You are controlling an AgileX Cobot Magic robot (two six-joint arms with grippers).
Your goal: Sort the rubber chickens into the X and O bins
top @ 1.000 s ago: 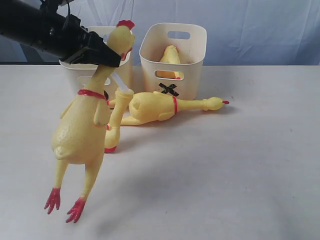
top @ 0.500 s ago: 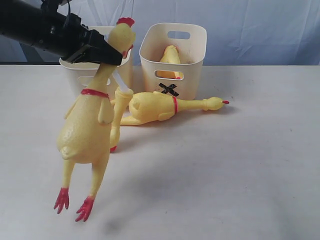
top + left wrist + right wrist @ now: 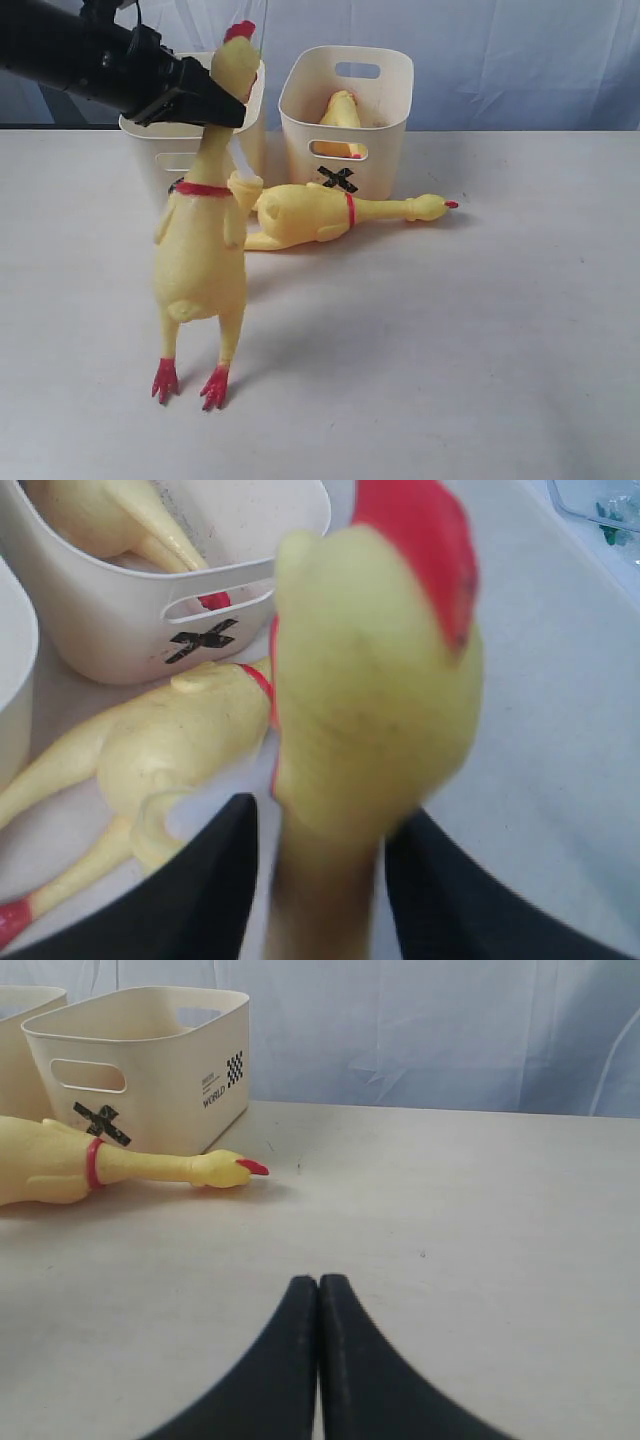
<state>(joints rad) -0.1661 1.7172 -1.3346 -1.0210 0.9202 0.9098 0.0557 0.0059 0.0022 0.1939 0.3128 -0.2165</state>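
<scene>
**One chicken hangs by the neck at the left gripper, two are by the X bin**

The white table fills the exterior view. The black left arm reaches in from the upper left. Below its tip the hanging chicken dangles upright in front of the second bin. Whether its red feet touch the table cannot be told. This bin's mark is hidden.

To the right stands the X bin, with the lying chicken on the table just in front of it, head pointing right. A third chicken sits inside the X bin.

The left wrist view adds what the exterior view hides. The left gripper has its fingers on either side of the hanging chicken's neck, with a thin pale strip between one finger and the neck. Whether they pinch it cannot be told.

Only the right wrist view shows the right gripper. Its fingers are pressed together with nothing between them, well above bare table and well apart from the lying chicken's head.
</scene>
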